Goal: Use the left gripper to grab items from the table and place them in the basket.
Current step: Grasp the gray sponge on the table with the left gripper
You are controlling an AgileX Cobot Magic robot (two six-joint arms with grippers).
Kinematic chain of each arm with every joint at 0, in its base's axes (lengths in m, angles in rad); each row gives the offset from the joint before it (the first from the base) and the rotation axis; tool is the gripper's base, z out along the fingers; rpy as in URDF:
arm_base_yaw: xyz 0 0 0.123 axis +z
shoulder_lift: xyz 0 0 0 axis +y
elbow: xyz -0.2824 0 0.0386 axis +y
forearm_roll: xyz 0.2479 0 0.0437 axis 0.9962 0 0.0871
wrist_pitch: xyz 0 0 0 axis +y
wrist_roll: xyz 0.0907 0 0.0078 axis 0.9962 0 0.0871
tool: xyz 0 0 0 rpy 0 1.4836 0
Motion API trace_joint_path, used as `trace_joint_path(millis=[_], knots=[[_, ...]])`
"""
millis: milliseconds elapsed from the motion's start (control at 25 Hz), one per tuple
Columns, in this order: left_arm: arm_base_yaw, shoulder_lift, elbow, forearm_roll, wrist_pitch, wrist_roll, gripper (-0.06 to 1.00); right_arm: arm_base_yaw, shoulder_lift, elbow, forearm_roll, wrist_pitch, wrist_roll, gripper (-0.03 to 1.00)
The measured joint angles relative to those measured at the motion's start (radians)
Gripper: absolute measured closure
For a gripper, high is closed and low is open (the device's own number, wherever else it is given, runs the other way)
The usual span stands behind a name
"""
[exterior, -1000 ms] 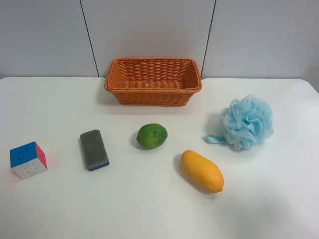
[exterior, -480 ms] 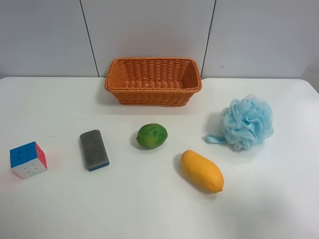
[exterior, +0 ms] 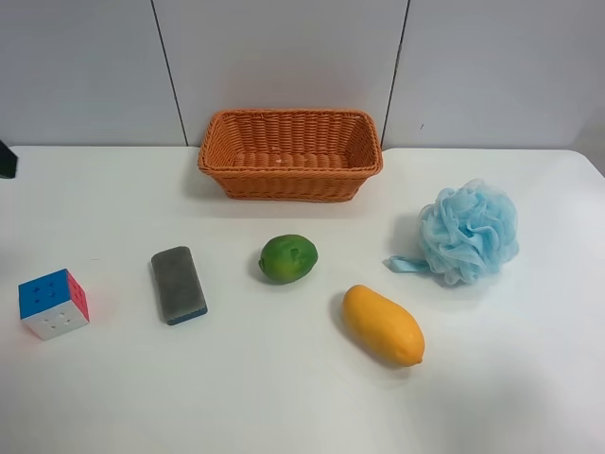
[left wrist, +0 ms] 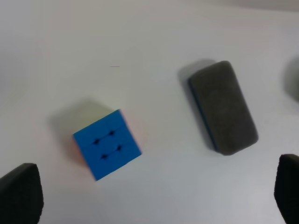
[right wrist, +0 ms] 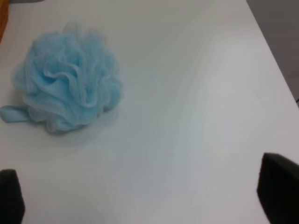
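Left fingers [left wrist: 21,193]: spread wide, holding nothing, above the tabletop [left wrist: 154,28]. Cube [left wrist: 106,150] and eraser [left wrist: 223,106] lie below them, apart from each other.
Right fingers [right wrist: 278,193]: spread wide, holding nothing, near the puff [right wrist: 67,95].
Fruit [exterior: 288,258] and mango [exterior: 382,325]: mid-tabletop.
Basket [exterior: 290,154]: far edge, all five items outside it.

your left gripper [left wrist: 154,196] had its jaws spread wide, only two dark fingertips [left wrist: 19,192] showing, with nothing held between them. your right gripper [right wrist: 145,196] was spread just as wide and gripped nothing. from the high camera, the arm at the exterior high view's left [exterior: 6,159] was only a dark sliver at the frame edge.
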Motion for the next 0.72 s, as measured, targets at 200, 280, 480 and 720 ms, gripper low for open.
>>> trace_joint_path(millis=[200,280,480,720], knots=[[-0.177,0.143,0.0,0.067,-0.099,-0.166,-0.05,0.0,0.0,0.0,0.0,0.0,0.0,-0.02],[-0.249,0.196,0.0,0.116,-0.127,-0.272,-0.05,0.0,0.0,0.0,0.0,0.0,0.0,-0.02],[-0.378,0.345,0.0,0.177,-0.175,-0.468,-0.05,0.0,0.0,0.0,0.0,0.0,0.0,-0.02],[-0.427,0.5,0.0,0.167,-0.242,-0.54,-0.05,0.0,0.0,0.0,0.0,0.0,0.0,-0.02]])
